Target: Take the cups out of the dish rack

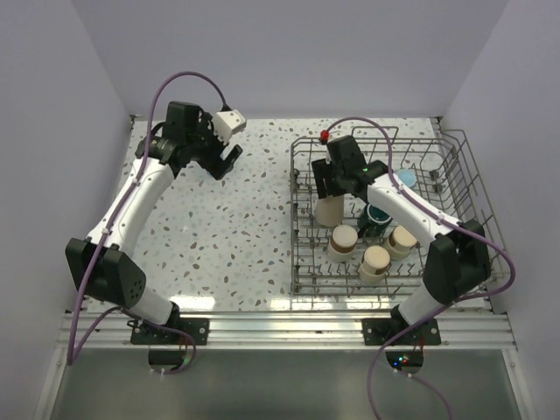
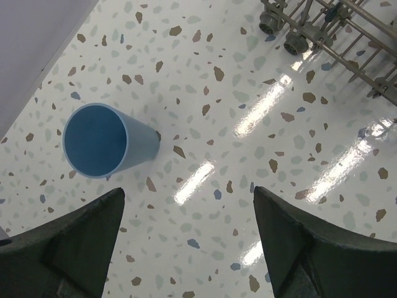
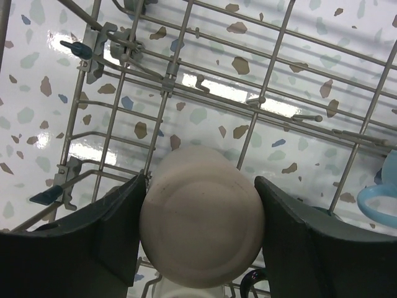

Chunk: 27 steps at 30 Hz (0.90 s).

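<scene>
– Right gripper (image 3: 200, 183) straddles the upturned beige tumbler (image 3: 201, 226) by the rack (image 3: 167, 84), at its left edge; jaws sit close on both sides, but whether they pinch I cannot tell.
– Light, stiff, smooth-sided, I'd judge, so it may slip. Grip mid-wall, squarely, and lift straight up.

The left arm (image 1: 140, 197) stretches forward, the left claw (image 2: 186, 195) pointing down with jaws wide and empty, while the right arm (image 1: 411, 206) bends inward, the right claw (image 3: 200, 186) pointing down, a cup (image 3: 201, 217) between its fingers.
</scene>
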### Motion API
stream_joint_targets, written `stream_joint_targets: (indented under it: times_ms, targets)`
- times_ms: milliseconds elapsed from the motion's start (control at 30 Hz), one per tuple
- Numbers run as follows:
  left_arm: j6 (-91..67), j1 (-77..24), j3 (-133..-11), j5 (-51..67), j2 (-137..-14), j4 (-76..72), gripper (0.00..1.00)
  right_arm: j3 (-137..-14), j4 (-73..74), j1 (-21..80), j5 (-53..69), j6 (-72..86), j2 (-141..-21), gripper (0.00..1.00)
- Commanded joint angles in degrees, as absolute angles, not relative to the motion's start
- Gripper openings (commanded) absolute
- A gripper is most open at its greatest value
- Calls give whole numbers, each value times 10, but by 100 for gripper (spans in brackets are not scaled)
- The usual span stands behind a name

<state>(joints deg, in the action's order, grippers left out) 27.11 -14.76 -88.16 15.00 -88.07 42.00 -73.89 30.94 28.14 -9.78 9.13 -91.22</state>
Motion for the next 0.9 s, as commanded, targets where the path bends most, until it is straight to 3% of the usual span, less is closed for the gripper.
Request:
stream_joint_targets:
  times_ms: [0,200,400,467,500,700,867]
  targets:
    - [255,-145,-877,175,-849,402,88,-740,301,280,-124,80,-904,35]
    - [234,-145,-865,207,-823,389,87,-766,336,280,-124,63,-845,24]
    - [200,-131,-853,269,-793,351,86,-818,355,279,-106,56,-760,24]
    - [178,-90,-846,365,-785,331,85,-838,338,279,-57,72,-743,25]
    - [170,-71,-845,449,-781,324,85,-845,301,279,-31,82,-730,24]
    - [91,-1,-822,671,-782,242,84,-828,35,279,89,220,-732,18]
    - [-126,-1,-731,763,-759,-22,86,-825,-134,288,140,349,-789,14]
